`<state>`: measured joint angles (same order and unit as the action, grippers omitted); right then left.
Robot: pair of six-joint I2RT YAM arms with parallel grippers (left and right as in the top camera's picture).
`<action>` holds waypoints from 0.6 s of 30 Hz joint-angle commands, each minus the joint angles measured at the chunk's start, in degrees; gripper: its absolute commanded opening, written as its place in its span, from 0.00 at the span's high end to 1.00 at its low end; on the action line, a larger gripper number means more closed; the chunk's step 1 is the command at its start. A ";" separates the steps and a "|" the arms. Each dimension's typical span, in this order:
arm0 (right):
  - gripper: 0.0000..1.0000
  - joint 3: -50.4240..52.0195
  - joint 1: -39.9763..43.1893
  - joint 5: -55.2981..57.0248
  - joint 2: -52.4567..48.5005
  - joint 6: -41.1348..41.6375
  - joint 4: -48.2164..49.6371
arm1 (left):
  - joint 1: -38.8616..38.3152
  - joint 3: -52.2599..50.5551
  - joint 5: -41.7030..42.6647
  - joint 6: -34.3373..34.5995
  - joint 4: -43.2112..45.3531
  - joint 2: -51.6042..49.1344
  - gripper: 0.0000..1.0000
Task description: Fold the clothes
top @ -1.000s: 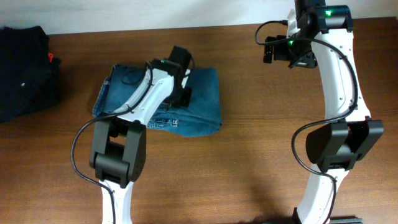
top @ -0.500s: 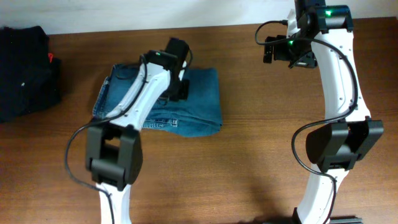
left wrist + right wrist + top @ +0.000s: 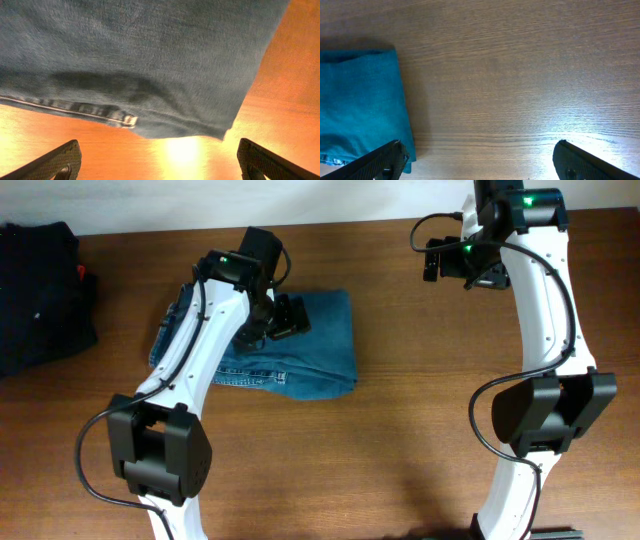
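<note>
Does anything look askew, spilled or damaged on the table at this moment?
Only mildly. The folded jeans are not squared: in the overhead view, a lighter, stitched under layer sticks out past the lower-left edge. Nothing looks spilled or damaged.

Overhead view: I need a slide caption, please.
Folded jeans under the left arm, jaws open; right arm apart.

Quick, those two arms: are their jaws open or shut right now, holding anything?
Left gripper: jaws open, holding nothing, over the jeans.
Right gripper: jaws open, holding nothing, over the table.
</note>
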<state>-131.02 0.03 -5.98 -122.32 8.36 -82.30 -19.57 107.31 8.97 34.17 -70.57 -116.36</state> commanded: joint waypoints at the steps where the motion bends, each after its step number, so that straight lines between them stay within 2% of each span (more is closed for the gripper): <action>1: 0.01 0.31 0.37 0.48 -0.24 -0.37 0.00 | 0.24 -2.14 0.31 11.47 1.07 0.02 0.01; 6: 0.01 0.31 0.37 0.50 -0.24 -0.37 0.00 | 0.24 -3.45 -6.23 20.15 0.63 0.02 0.01; 13: 0.01 0.31 0.37 0.48 -0.24 -0.37 0.00 | 0.26 -3.93 -11.89 21.73 -3.85 0.92 0.01; 18: 0.01 0.31 0.37 0.50 -0.24 -0.37 0.00 | -0.22 -3.93 -19.74 21.68 -8.76 8.74 0.01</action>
<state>-131.02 0.03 -5.98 -122.32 8.34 -82.30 -19.57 103.33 -3.73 54.30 -78.24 -114.74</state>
